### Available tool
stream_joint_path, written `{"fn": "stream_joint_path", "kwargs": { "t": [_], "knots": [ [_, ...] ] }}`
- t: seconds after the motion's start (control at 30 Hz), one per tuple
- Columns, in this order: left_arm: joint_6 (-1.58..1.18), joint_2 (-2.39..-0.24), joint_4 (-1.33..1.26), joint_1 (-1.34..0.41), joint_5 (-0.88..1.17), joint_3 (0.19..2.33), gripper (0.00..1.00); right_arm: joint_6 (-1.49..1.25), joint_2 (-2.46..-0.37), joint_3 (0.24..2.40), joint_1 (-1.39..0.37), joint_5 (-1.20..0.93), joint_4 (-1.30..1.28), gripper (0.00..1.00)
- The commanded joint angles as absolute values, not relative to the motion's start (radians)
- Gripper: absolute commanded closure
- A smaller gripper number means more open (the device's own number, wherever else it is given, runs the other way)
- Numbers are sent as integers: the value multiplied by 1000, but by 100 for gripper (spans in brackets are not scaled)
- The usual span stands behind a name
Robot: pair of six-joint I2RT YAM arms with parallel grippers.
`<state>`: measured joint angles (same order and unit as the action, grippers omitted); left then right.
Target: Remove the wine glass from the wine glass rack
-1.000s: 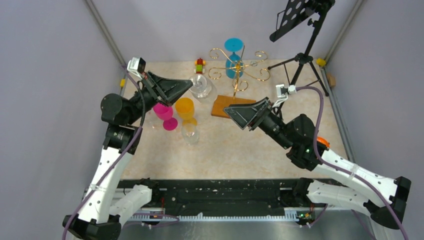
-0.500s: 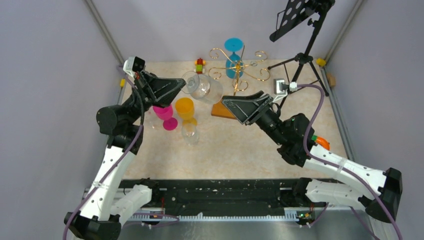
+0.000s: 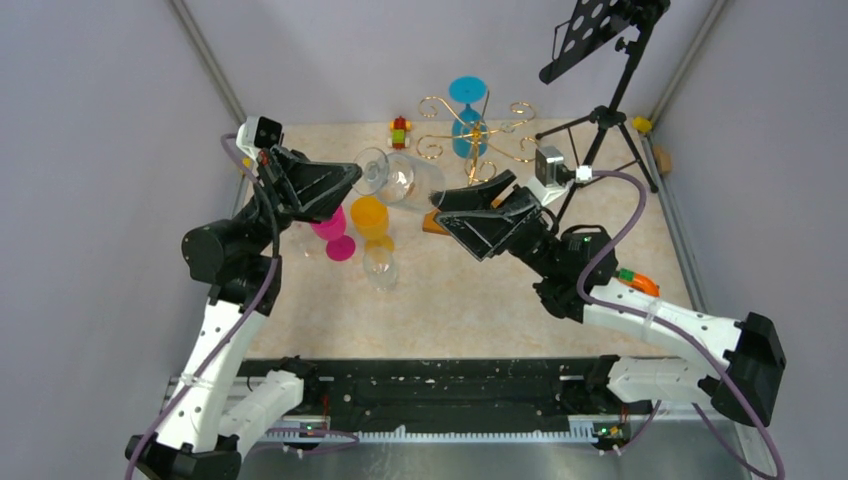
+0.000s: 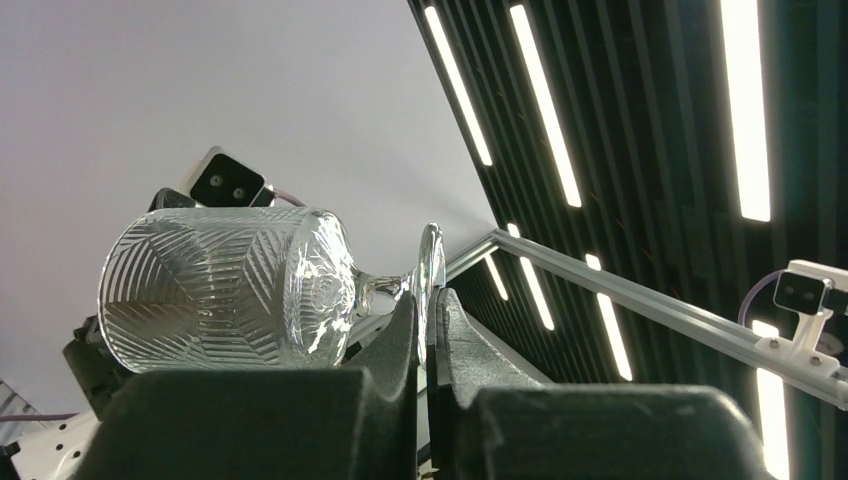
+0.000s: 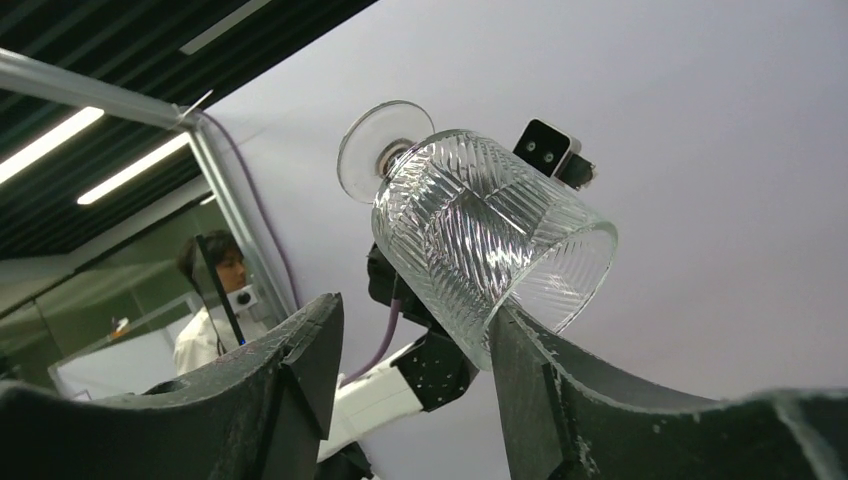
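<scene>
A clear ribbed wine glass (image 3: 402, 178) hangs in the air on its side, left of the rack. My left gripper (image 3: 354, 178) is shut on its round foot (image 4: 431, 262), with the bowl (image 4: 230, 290) sticking out to one side. My right gripper (image 3: 462, 203) is open, its fingers on either side of the bowl's rim (image 5: 545, 290); the rim meets one fingertip (image 5: 505, 330). The gold wire wine glass rack (image 3: 478, 140) stands at the back on its wooden base (image 3: 431, 223), with a blue wine glass (image 3: 467, 108) hanging on it.
A pink glass (image 3: 328, 224), an orange glass (image 3: 370, 214) and a small clear glass (image 3: 380, 264) stand below the left gripper. A toy car (image 3: 399, 130) lies at the back. A black tripod stand (image 3: 603, 112) is at the back right. An orange object (image 3: 644, 284) lies right.
The left gripper drew back to the left with the clear glass and tipped it onto its side. The right gripper rose up and left until its fingers reached the glass's bowl.
</scene>
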<state>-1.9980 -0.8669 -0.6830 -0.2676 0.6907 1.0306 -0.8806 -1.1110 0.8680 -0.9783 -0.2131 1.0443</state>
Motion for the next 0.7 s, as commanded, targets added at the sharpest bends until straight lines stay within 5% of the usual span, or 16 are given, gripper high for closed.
{"fn": "stream_joint_path", "kwargs": {
  "t": [0.0,0.17,0.3,0.43,0.53,0.67],
  "knots": [
    [-2016,-846,-764,-271,666,1058,100,-851,-1152,950,-971,-325,1229,46],
    [-2013,-845,-758,-272,668,1039,100,-859,-1212,982,-961,-389,1321,59],
    [-2037,-852,-811,-271,643,1012,100,-905,-1237,1005,-935,-402,1351,89],
    [-2046,-879,-861,-271,636,1027,99,-932,-1241,1023,-899,-400,1363,100],
    [-2026,-889,-874,-271,630,1040,80,-906,-1242,1041,-886,-399,1341,100],
    [-1886,-893,-783,-270,649,1077,38,-814,-1244,1108,-884,-397,1212,100]
  ]
}}
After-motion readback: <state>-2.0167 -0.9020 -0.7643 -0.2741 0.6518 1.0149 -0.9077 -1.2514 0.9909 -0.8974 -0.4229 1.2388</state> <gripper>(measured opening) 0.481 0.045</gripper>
